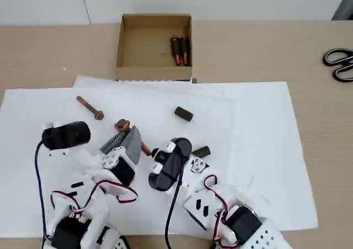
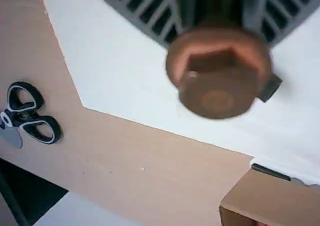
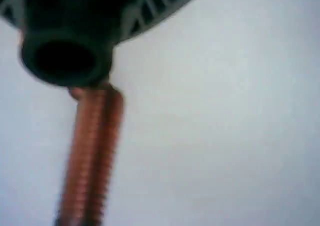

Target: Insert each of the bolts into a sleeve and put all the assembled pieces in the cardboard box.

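Two assembled pieces (image 1: 180,50) lie in the cardboard box (image 1: 149,72), upper centre of the high view. Left wrist view: left claw (image 2: 217,16) pinches a bolt (image 2: 217,81) near its head. Right wrist view: right claw (image 3: 65,13) pinches a sleeve (image 3: 65,58), bolt tip beside its mouth; insertion likely needs alignment.

The table (image 1: 276,50) is pale tan woodgrain, and the paper (image 1: 253,128) on it is plain white. The box (image 1: 154,72) at the table's far edge is brown cardboard; its two pieces (image 1: 180,50) are copper and dark brown. The loose bolt (image 1: 90,107) and held bolt (image 2: 217,78) are copper-brown (the heads duller). The loose sleeve (image 1: 183,114) and held sleeve (image 3: 65,56) are black. The left gripper (image 2: 215,11) is grey and slatted. The scissors (image 1: 339,64) have black handles lined with grey.
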